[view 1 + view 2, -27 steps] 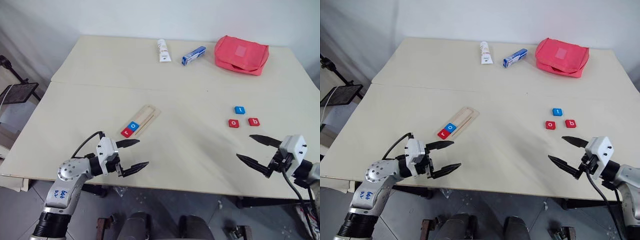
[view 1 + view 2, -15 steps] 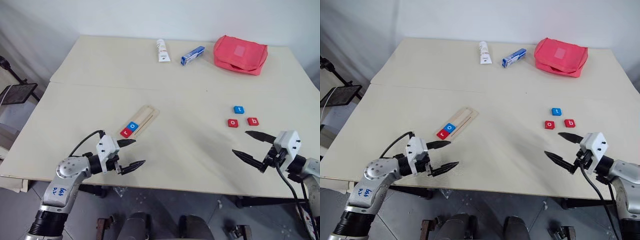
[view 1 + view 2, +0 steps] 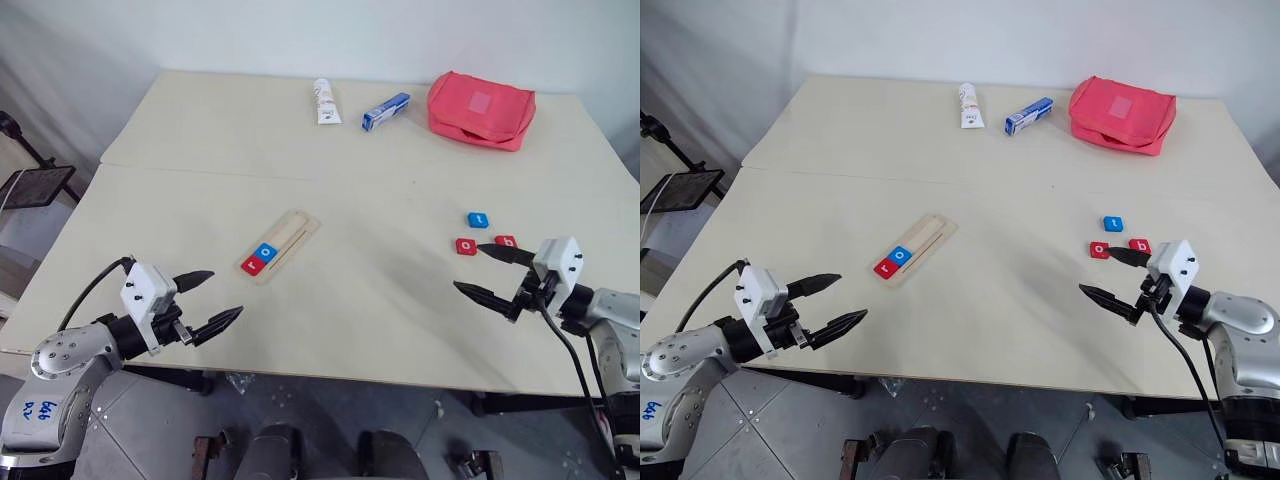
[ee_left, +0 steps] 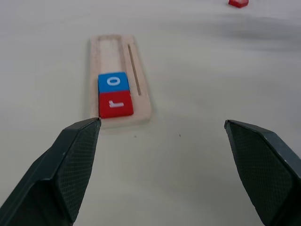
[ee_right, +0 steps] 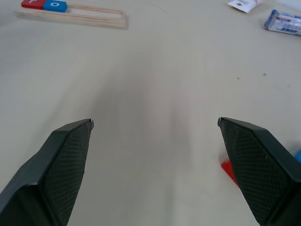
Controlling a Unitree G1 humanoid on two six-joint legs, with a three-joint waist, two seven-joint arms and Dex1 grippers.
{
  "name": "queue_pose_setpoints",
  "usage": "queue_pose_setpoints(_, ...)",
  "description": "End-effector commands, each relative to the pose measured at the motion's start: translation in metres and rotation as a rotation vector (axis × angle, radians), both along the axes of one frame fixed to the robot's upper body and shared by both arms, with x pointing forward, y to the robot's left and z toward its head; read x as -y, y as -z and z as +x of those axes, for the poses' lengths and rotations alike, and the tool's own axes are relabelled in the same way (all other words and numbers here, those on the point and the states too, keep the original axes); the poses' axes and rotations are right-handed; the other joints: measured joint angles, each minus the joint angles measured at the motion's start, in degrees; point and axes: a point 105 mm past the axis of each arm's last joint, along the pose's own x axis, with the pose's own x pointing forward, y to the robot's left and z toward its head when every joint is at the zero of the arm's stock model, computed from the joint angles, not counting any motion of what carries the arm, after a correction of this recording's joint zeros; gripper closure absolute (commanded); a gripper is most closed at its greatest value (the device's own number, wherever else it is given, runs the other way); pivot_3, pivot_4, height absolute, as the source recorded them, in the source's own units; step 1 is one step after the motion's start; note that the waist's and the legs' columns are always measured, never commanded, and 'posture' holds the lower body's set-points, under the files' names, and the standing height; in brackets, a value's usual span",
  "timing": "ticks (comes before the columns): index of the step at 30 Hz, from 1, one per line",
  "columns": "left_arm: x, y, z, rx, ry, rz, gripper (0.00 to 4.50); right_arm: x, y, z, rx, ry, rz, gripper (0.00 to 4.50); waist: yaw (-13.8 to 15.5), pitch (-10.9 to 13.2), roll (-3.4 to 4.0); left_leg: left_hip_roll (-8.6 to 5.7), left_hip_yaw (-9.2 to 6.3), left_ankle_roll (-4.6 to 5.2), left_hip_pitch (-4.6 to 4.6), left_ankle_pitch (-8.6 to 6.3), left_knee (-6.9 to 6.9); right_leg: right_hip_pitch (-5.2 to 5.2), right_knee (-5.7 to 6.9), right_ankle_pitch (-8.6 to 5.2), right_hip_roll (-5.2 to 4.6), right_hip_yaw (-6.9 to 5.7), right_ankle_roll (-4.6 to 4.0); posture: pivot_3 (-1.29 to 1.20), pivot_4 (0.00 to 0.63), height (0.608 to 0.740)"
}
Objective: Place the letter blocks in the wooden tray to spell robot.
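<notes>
Wooden tray [image 3: 279, 246] lying mid-desk [image 3: 380, 300] with broad bare surface around it, carrying red r [image 3: 252, 265] and blue o [image 3: 267, 252]; three letter blocks [image 3: 481, 235] sitting loose toward the right edge. Left tool [image 3: 206, 300] hovering wide open, empty, near the front edge; right tool [image 3: 481, 271] gaping empty just beside the loose blocks

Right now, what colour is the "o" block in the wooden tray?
Blue, with a white letter: the small square "o" block sits beside the red "r" block; clearest in the left wrist view.

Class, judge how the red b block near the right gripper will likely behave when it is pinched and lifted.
The red b block looks flat and square, so it should not roll. Being thin, it may offer little edge to pinch. It probably lifts stiffly and lightly.
</notes>
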Motion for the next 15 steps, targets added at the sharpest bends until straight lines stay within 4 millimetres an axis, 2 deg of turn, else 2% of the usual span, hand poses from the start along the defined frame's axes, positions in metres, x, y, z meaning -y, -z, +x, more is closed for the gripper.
queue_pose_setpoints(1,0.003,-0.021,0.002,0.059,-0.009,0.006,0.0,-0.004,-0.008,0.003,0.045,-0.024,-0.005,0.06,0.1,0.0,0.0,0.0,-0.01,0.0,0.0,0.0,0.0,0.0,0.01,0.0,0.0,0.0,0.0,0.0,0.15,0.74)
queue_pose_setpoints(3,0.003,-0.023,0.005,0.05,-0.024,0.006,0.0,-0.005,-0.009,0.004,0.049,-0.029,-0.007,0.06,0.1,0.0,0.0,0.0,-0.01,0.0,0.0,0.0,0.01,0.01,0.01,0.0,0.02,-0.01,0.0,0.0,0.15,0.74)
queue_pose_setpoints(9,0.007,-0.038,0.038,-0.034,-0.147,0.054,0.0,-0.006,-0.013,0.003,0.061,-0.041,-0.02,0.06,0.2,0.0,0.0,-0.04,-0.07,0.0,-0.03,0.0,0.06,0.02,0.06,0.0,0.02,-0.02,0.0,0.0,0.15,0.74)
queue_pose_setpoints(15,0.031,-0.046,0.055,-0.141,-0.166,0.116,0.0,-0.005,-0.015,-0.004,0.068,-0.035,-0.028,0.06,0.2,0.0,-0.02,-0.06,-0.08,0.01,-0.02,-0.02,0.01,0.0,0.1,0.0,0.05,-0.04,0.0,0.0,0.15,0.74)
